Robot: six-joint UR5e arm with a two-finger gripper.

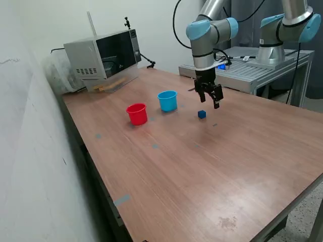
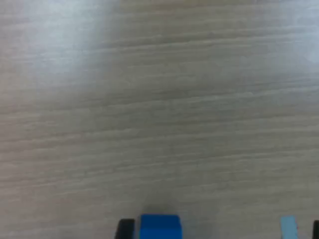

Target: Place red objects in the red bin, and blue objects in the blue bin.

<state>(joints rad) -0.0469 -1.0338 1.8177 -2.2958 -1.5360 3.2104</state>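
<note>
One small dark-blue cube lies on the wooden table, to the exterior view's right of the light-blue cup. The red cup stands beside that cup, on its left. Both cups are upright, and I cannot see what is inside them. My gripper hangs open and empty a little above the table, just above and behind the blue cube. In the wrist view the blue cube sits at the picture's edge next to one dark fingertip. No red cubes show, and no second blue cube.
A microwave stands at the table's far corner near the wall. A second arm is mounted on a metal bench behind the table. Small bits of light-blue tape mark the tabletop; one piece of tape shows in the wrist view.
</note>
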